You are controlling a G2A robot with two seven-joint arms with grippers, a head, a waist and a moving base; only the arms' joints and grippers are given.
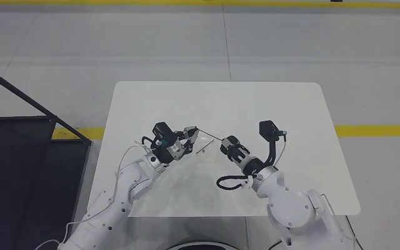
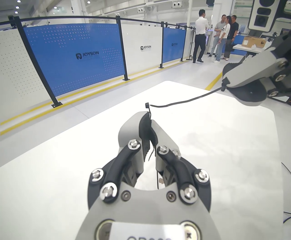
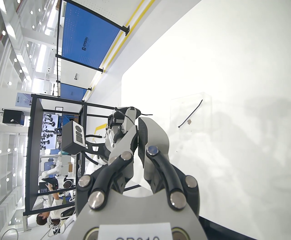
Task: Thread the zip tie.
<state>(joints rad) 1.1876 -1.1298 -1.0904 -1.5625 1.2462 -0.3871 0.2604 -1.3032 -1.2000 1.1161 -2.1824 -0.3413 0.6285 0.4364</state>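
Left claw (image 2: 147, 118) pinches black zip tie (image 2: 147, 106), square head up | right claw (image 3: 137, 122) pinches thin strap (image 2: 181, 101)

Three zip ties (image 2: 147, 105) (image 2: 181, 101) (image 3: 190, 114), two claws (image 2: 148, 120) (image 3: 138, 123), one table (image 1: 281, 106)

White table (image 1: 281, 100) w/ rounded corners on grey floor (image 1: 94, 44); yellow floor stripe (image 1: 369, 130). Blue/white perforated fence panels (image 2: 68, 56), black posts (image 2: 121, 45); ceiling lights (image 2: 17, 7).

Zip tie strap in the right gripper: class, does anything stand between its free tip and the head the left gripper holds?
Nothing visible does: the strap tip lies just beside the zip tie head, open air between.
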